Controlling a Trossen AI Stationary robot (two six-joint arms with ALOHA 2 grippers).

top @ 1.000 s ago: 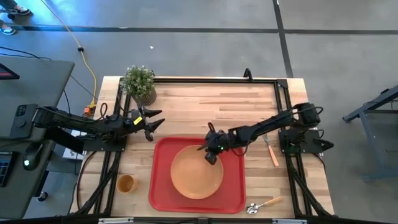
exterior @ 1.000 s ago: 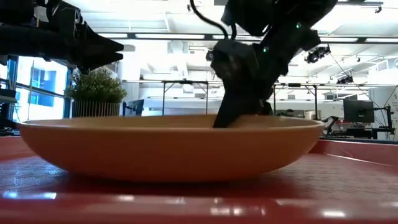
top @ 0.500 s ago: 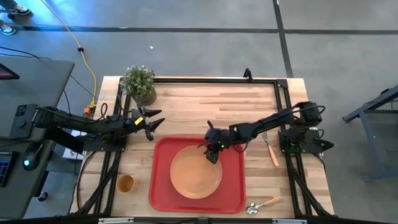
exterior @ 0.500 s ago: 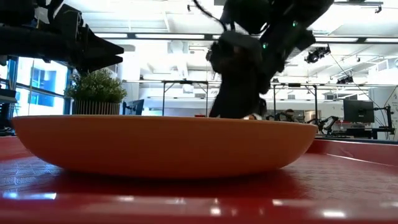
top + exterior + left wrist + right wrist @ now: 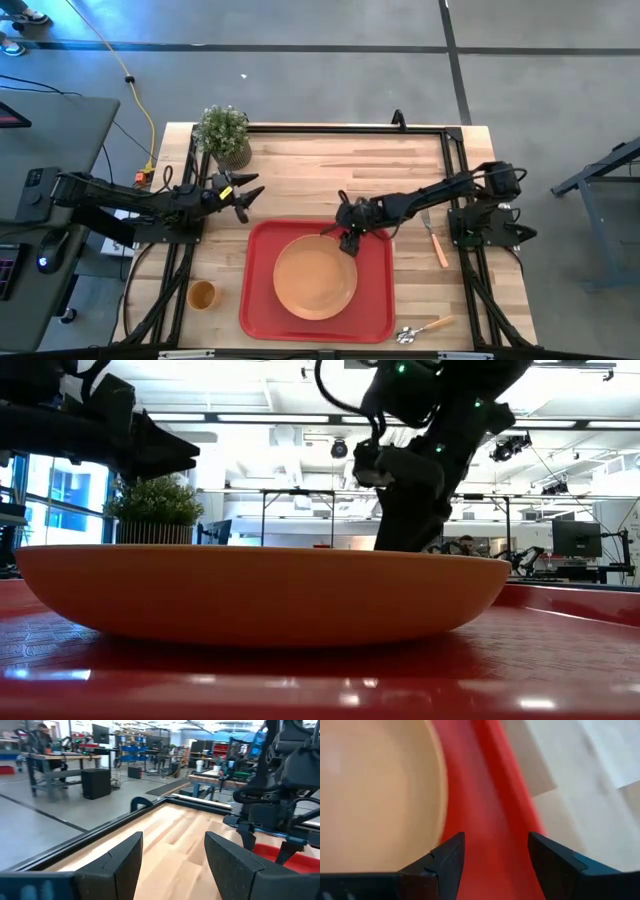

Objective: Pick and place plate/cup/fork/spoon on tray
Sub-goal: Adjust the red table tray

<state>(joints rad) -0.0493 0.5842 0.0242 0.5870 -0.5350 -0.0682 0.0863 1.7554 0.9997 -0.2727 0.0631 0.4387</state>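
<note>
1. You have the plate point(image 5: 315, 281) lying flat in the middle of the tray point(image 5: 260, 300), which sits at the near-centre of the table point(image 5: 330, 170).
2. Your right gripper point(image 5: 349, 236) hangs over the tray's far edge, just past the plate's rim; its wrist view shows bare red tray between its spread fingers, which grip nothing.
3. Your cup point(image 5: 202, 295) stands on the table off the tray's left side, near the front-left corner.
4. Your spoon point(image 5: 424, 329) lies on the table just off the tray's front-right corner, and your fork point(image 5: 436, 243) lies on the wood to the tray's right, by the right arm's base.
5. Your left gripper point(image 5: 244, 199) waits above the table beyond the tray's far-left corner, jaws apart and empty, close to the potted plant point(image 5: 224, 134).
</note>
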